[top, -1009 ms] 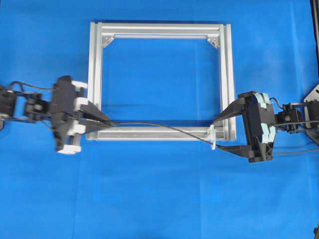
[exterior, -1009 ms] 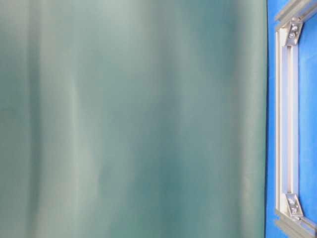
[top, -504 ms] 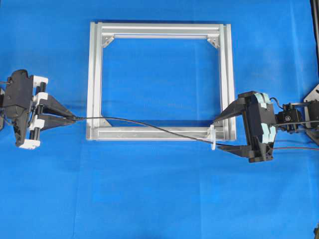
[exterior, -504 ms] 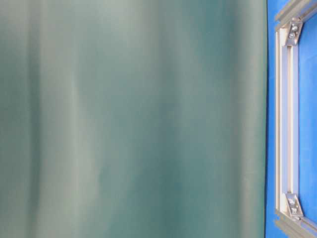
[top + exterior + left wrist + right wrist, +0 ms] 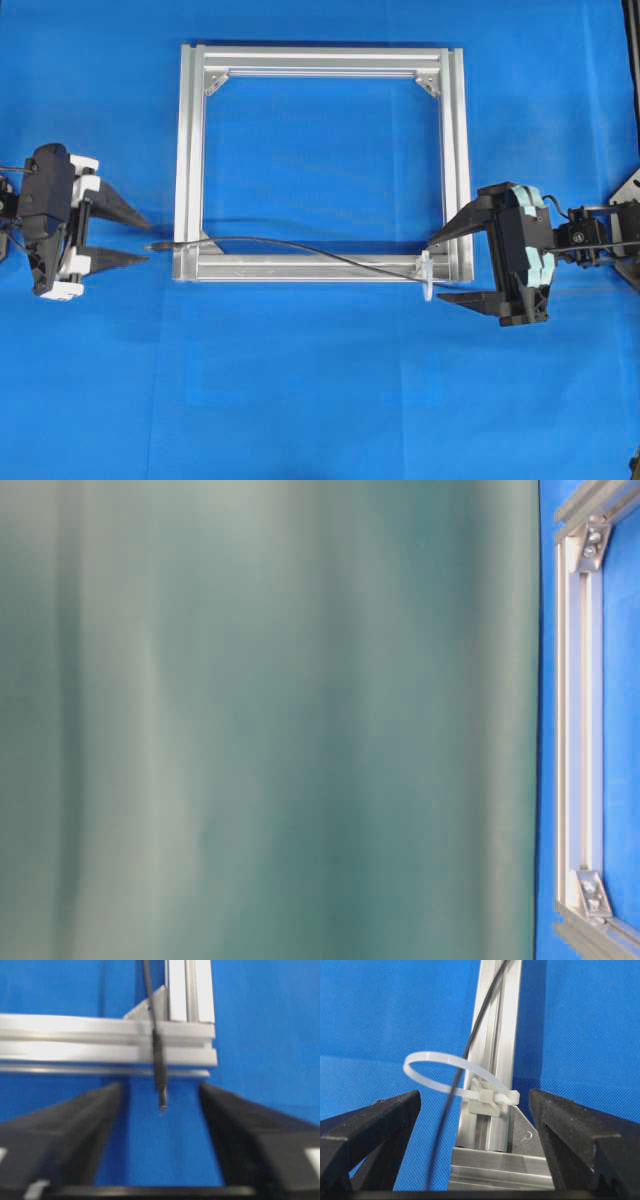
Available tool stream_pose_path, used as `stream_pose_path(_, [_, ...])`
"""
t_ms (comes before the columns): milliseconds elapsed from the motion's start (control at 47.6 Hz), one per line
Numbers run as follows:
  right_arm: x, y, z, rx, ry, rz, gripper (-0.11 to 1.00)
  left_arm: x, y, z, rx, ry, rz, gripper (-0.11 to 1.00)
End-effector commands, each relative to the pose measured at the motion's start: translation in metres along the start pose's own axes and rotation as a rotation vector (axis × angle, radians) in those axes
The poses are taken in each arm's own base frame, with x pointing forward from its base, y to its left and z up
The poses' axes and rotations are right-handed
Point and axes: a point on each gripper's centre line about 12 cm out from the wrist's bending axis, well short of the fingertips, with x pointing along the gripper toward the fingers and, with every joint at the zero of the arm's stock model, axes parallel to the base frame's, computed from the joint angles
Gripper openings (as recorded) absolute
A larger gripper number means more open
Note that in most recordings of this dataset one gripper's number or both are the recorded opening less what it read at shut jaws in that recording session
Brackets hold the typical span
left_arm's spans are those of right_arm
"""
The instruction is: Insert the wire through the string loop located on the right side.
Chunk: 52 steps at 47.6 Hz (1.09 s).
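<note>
The wire (image 5: 290, 244) lies across the silver frame's (image 5: 190, 150) near rail, its plug tip (image 5: 152, 245) resting free on the blue cloth. My left gripper (image 5: 148, 240) stands open around that tip without touching it; the left wrist view shows the plug (image 5: 161, 1095) between the parted fingers (image 5: 75, 1125). At the frame's near right corner sits the string loop (image 5: 428, 275). In the right wrist view the wire (image 5: 440, 1135) passes through the white loop (image 5: 432, 1053). My right gripper (image 5: 436, 270) is open on either side of the loop, holding nothing.
Triangular corner brackets (image 5: 428, 82) sit inside the frame. A blurred green surface (image 5: 270, 720) fills most of the table-level view, leaving only a strip of frame (image 5: 575, 710). Blue cloth (image 5: 320, 400) surrounds everything.
My left gripper pulled the wire's tip leftward away from the frame, then opened and let it go. The tip now lies on the cloth. The right gripper has stayed put.
</note>
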Motion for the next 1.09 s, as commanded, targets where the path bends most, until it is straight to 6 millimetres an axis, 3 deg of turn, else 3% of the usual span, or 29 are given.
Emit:
stream_pose_path(0, [-0.002, 0.002, 0.008, -0.002, -0.030, 0.008, 0.94, 0.001, -0.001, 0.003, -0.004, 0.000, -0.001, 0.69])
stream_pose_path(105, [-0.003, 0.002, 0.009, -0.001, -0.033, 0.007, 0.94, 0.002, -0.001, 0.004, -0.004, 0.003, -0.001, 0.89])
stream_pose_path(378, [-0.007, 0.003, 0.014, -0.011, -0.040, 0.012, 0.94, -0.001, -0.002, 0.011, -0.007, -0.028, -0.006, 0.85])
stream_pose_path(609, [-0.022, 0.005, 0.031, -0.012, -0.080, 0.026, 0.94, -0.015, -0.008, 0.048, 0.017, -0.148, -0.029, 0.85])
stream_pose_path(777, [-0.040, 0.006, 0.046, -0.008, -0.134, 0.037, 0.94, -0.025, -0.011, 0.062, 0.035, -0.178, -0.039, 0.85])
stream_pose_path(1072, [-0.051, 0.005, 0.050, -0.009, -0.150, 0.036, 0.94, -0.030, -0.009, 0.066, 0.035, -0.202, -0.033, 0.85])
